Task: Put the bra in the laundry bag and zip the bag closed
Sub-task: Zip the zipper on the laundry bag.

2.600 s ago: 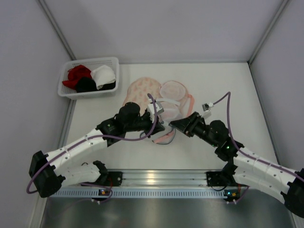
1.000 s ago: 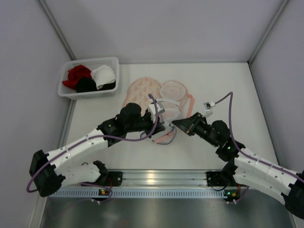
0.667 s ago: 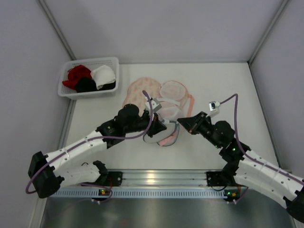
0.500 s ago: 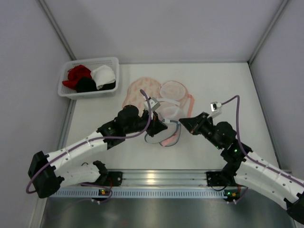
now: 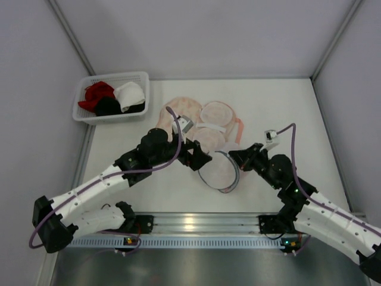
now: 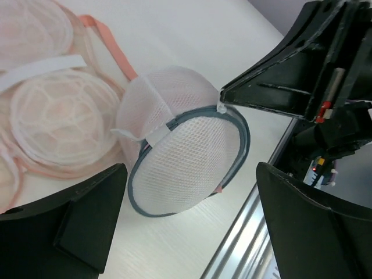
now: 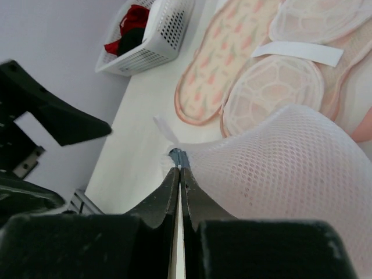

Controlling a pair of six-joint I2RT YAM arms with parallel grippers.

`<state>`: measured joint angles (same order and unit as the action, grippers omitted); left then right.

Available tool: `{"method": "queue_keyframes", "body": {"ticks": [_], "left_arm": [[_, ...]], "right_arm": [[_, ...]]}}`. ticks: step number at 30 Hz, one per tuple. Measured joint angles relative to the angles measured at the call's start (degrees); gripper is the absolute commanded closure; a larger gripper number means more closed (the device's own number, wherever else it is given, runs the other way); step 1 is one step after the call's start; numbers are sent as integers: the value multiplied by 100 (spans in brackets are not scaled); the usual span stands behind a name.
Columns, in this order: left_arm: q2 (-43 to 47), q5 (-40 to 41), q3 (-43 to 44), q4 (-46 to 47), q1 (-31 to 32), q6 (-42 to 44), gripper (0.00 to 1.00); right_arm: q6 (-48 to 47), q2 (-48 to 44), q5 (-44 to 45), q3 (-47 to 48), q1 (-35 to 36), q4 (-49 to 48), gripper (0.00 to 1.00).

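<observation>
The laundry bag (image 5: 219, 171) in hand is a round white mesh dome with a grey-blue zip rim, held up above the table's front middle. My right gripper (image 5: 234, 156) is shut on the zip at its rim (image 7: 179, 157). A pale pink tint shows through the mesh (image 6: 186, 157), and a pink tip pokes out under the rim. The bra itself does not show plainly. Just left of the bag, my left gripper (image 5: 199, 161) stands wide open. Its fingers (image 6: 87, 215) are apart from the mesh, and nothing is between them.
A peach floral oval piece (image 5: 172, 116) and pink mesh ovals (image 5: 215, 116) with a white strap and peach straps lie flat behind the bag. A white basket (image 5: 83, 113) holding red, black and white garments sits at the back left. Walls close in the table.
My left gripper has opened, let go of the mesh bag and drawn back slightly left. The right gripper has pulled the rim toward the front right, and the bag now hangs spread wider.
</observation>
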<state>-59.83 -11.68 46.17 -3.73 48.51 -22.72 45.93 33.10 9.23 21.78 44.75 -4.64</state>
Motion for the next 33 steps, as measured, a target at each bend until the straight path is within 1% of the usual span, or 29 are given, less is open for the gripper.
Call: {"method": "queue_keyframes", "body": {"ticks": [3, 5, 8, 12, 15, 19, 25, 29, 33], "left_arm": [[258, 59, 382, -446, 0, 704, 1], [424, 37, 590, -525, 0, 1176, 1], [479, -251, 863, -570, -4, 1915, 1], [22, -619, 1115, -708, -2, 2721, 1], [-570, -782, 1158, -894, -2, 3187, 1], [-1021, -1023, 1161, -1237, -4, 3648, 1], [-1073, -1366, 1375, -1445, -4, 4107, 1], [-1202, -1580, 1631, -1467, -4, 4218, 2], [-1425, -1729, 1714, -1561, 2, 4111, 1]], "right_arm": [[-258, 190, -144, 24, -2, 0, 100], [-437, 369, -315, 101, -2, -2, 100], [-706, 531, -658, 247, -2, -26, 100], [-962, 498, -1019, 354, -2, -68, 100], [-1115, 428, -1191, 389, -2, -79, 100], [-1259, 387, -1405, 389, -4, -85, 100], [-1386, 319, -1707, 417, -4, -83, 100], [-1405, 286, -1801, 472, -4, -92, 100], [-1405, 271, -1788, 503, -4, -85, 100]]}}
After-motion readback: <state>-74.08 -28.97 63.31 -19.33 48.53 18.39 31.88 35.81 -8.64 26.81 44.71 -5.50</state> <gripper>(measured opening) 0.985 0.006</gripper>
